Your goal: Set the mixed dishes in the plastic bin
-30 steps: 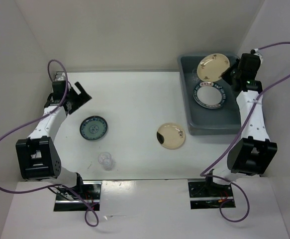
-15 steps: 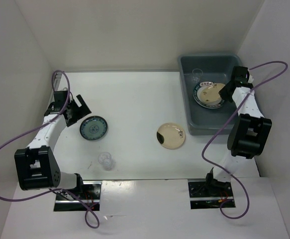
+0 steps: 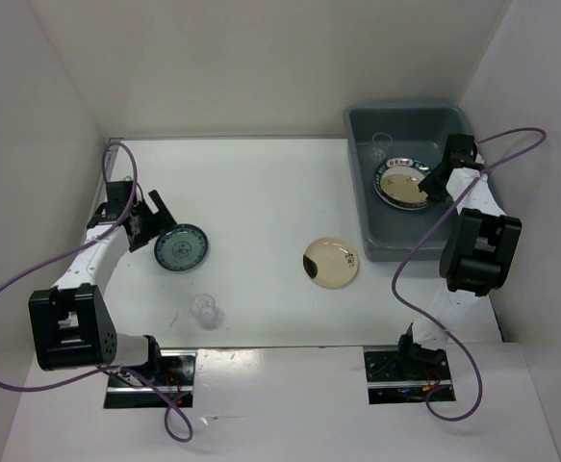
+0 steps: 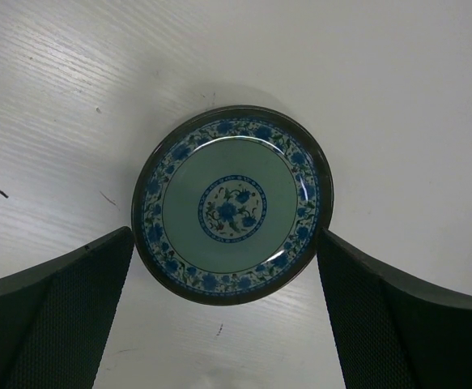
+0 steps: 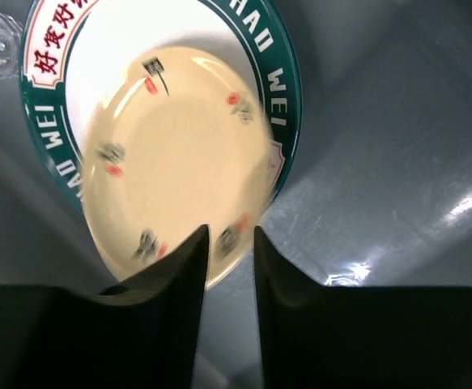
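Right claw (image 5: 230, 233) low inside plastic bin (image 5: 385, 146), parted

Overhead, right wrist: shared plastic bin (image 3: 424, 125)

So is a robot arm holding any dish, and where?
Neither. The left tool stands open astride the teal plate. The right tool is parted by the rim of the cream plate, seemingly pinching nothing.

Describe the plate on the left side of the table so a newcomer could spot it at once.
Start on the left half of the white table, away from the grey-blue bin. Beside the open left gripper lies the small teal patterned plate. Unlike the cream plate mid-table and the clear cup nearby, it has a green centre ringed with blue flowers.
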